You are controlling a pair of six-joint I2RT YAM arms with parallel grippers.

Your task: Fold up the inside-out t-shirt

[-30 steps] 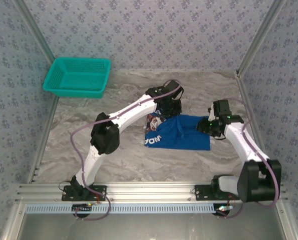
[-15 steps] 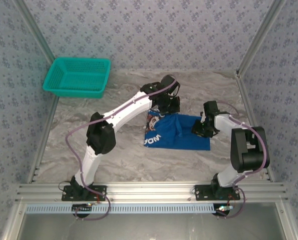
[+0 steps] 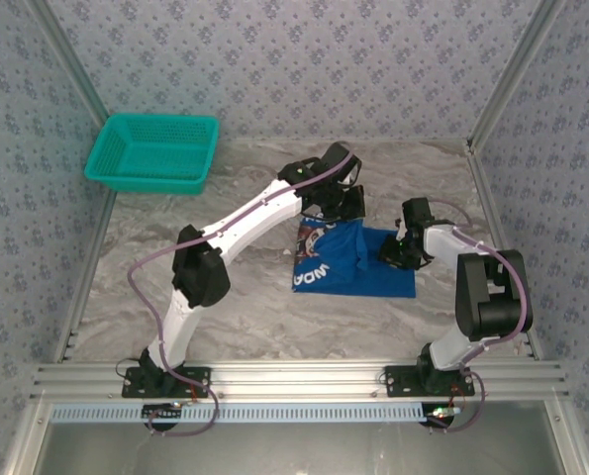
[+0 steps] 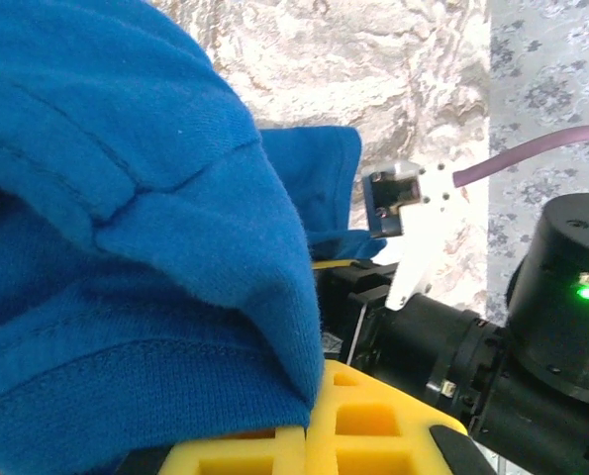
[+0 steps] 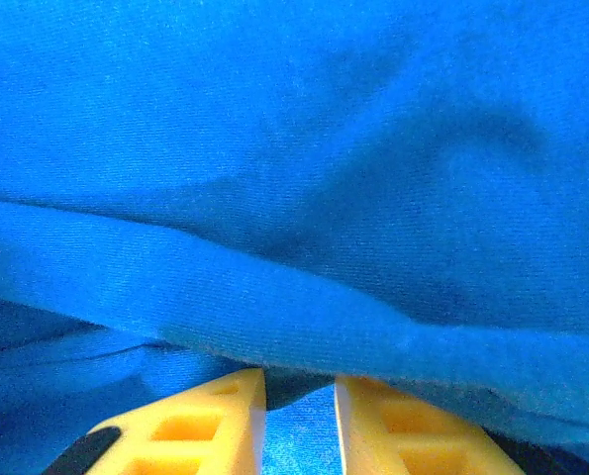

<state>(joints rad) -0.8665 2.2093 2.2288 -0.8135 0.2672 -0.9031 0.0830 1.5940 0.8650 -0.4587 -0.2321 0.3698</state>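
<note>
The grey-marbled table (image 3: 245, 297) carries a teal plastic mesh basket (image 3: 146, 181) at its far left corner. Well to the right of the basket and nearer, a royal-blue cotton t-shirt (image 3: 358, 269) lies rumpled, with pale lettering along its basket-side edge.

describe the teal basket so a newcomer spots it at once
On the marbled grey table, look to the far left corner by the patterned wall. The teal plastic mesh basket sits there, rigid and open-topped, unlike the soft royal-blue cotton t-shirt mid-table.
</note>
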